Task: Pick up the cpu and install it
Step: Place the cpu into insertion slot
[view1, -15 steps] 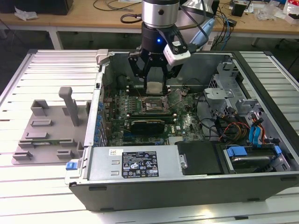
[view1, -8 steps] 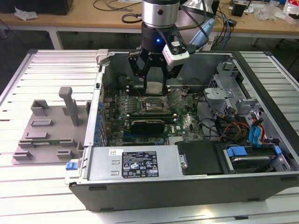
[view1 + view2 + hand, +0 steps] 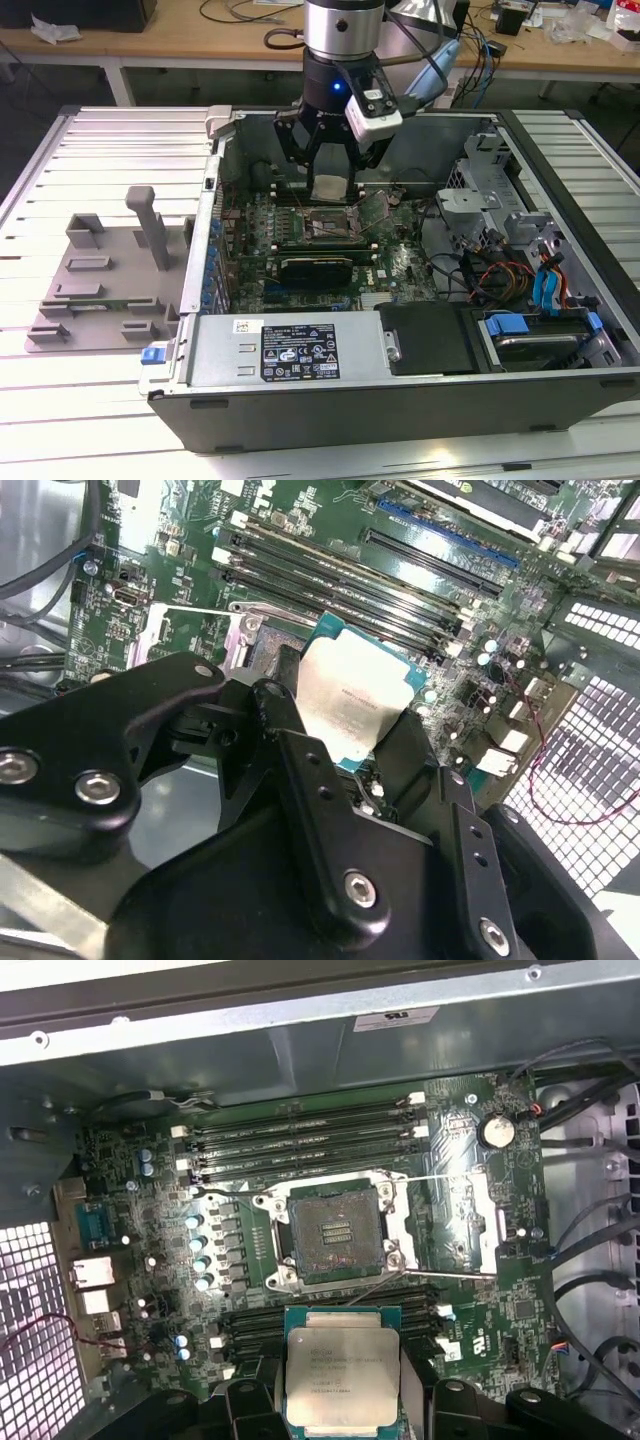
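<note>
The cpu (image 3: 328, 187), a flat square chip with a silver top and thin teal rim, hangs above the motherboard inside the open computer case. My gripper (image 3: 328, 190) is shut on it, one black finger on each of two opposite edges. In the second wrist view the cpu (image 3: 350, 702) sits between the fingers (image 3: 285, 695) of the gripper (image 3: 350, 718). In the first wrist view the cpu (image 3: 340, 1375) is offset to one side of the open socket (image 3: 335, 1232), whose contact field is bare. In the exterior view the socket (image 3: 330, 228) lies just below and in front of the chip.
The socket's metal lid (image 3: 372, 208) stands tilted open on the exterior view's right. Memory slots (image 3: 300, 1130) flank the socket. Loose cables (image 3: 490, 275) and drive bays (image 3: 540, 330) fill the case's right. A grey plastic tray (image 3: 100, 285) lies outside on the exterior view's left.
</note>
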Controlling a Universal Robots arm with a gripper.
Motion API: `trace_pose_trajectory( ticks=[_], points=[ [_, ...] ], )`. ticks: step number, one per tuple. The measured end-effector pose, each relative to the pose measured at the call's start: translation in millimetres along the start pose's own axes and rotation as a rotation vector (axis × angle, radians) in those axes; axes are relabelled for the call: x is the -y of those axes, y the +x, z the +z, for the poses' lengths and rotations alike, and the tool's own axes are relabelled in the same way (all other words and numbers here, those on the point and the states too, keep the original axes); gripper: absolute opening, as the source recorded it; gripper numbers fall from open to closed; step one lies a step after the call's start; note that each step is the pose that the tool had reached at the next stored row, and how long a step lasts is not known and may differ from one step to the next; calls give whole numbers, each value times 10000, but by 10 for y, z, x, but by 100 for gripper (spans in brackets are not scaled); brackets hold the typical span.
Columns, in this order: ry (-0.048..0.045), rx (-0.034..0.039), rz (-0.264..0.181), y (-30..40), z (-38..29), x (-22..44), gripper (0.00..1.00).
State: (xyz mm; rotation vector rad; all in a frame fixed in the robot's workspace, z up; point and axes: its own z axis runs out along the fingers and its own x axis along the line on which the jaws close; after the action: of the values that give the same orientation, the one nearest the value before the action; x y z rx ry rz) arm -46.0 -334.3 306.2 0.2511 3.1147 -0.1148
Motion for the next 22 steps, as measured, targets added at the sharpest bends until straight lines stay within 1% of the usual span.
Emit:
trace_pose_trajectory(
  ticks=[3,7,9,14,22],
  points=[
    [4,-12,173,0,0,0,55],
    [14,-47,659,0,0,0,55],
    [16,-56,770,0,0,0,55],
    [27,-95,1318,0,1,0,55],
    [41,-144,1993,0,0,0,55]
  ],
)
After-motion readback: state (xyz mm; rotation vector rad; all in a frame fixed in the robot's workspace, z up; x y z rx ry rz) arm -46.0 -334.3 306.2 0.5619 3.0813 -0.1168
